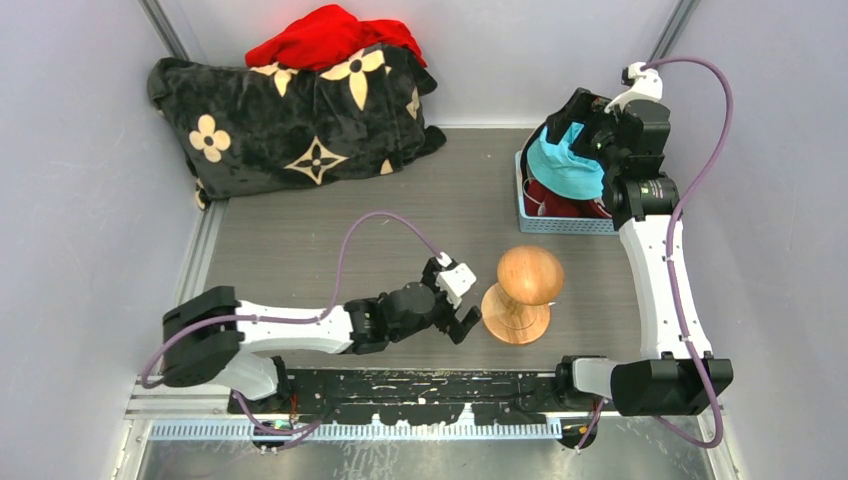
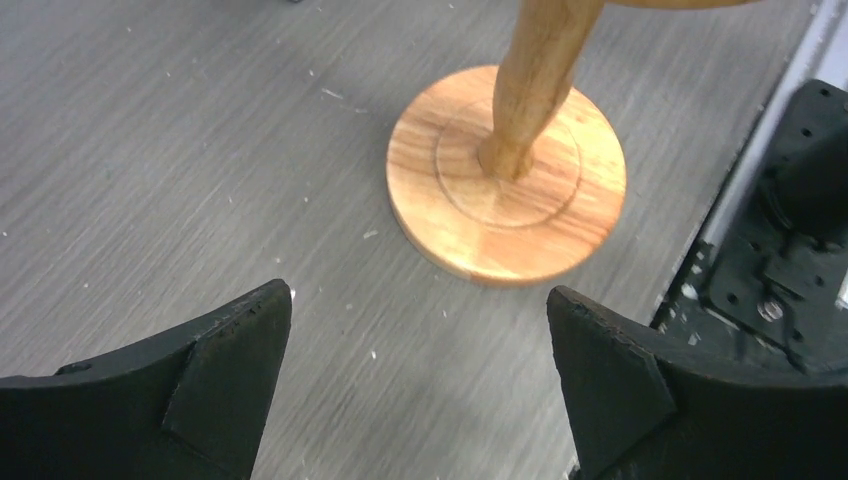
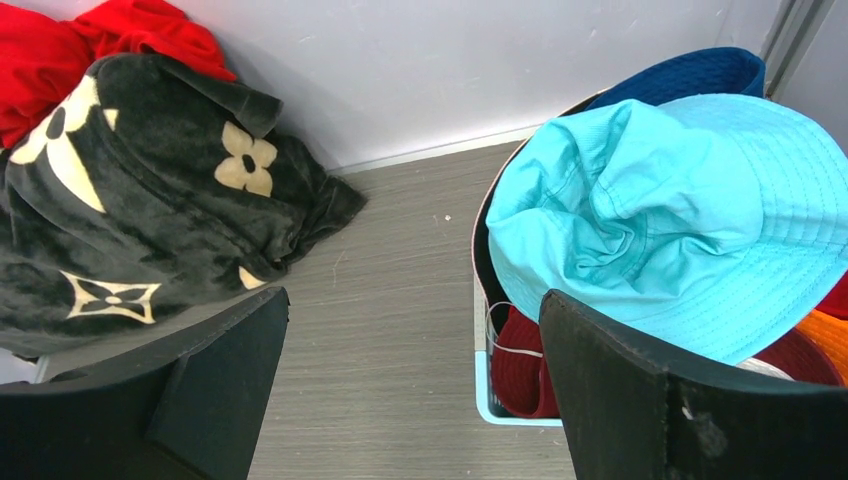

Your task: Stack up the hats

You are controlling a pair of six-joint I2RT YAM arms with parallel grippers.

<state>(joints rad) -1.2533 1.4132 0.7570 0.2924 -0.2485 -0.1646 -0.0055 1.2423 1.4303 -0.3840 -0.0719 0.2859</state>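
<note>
Several hats lie piled in a pale blue basket (image 1: 562, 226) at the back right. A teal hat (image 1: 563, 166) (image 3: 660, 215) is on top, crown up and creased. Under it show a maroon hat (image 3: 520, 365), a royal blue hat (image 3: 690, 75) and an orange hat (image 3: 825, 335). My right gripper (image 1: 585, 128) (image 3: 414, 297) hangs open above the basket's left edge, holding nothing. A bare wooden hat stand (image 1: 525, 290) (image 2: 505, 175) is in the middle front. My left gripper (image 1: 462, 300) (image 2: 418, 295) is low and open just left of the stand's round base, apart from it.
A black blanket with cream flower marks (image 1: 290, 125) (image 3: 140, 200) is heaped at the back left, with a bright red cloth (image 1: 330, 38) (image 3: 60, 50) on top. Grey walls close in the sides and back. The arms' black mounting rail (image 1: 420, 385) runs along the front.
</note>
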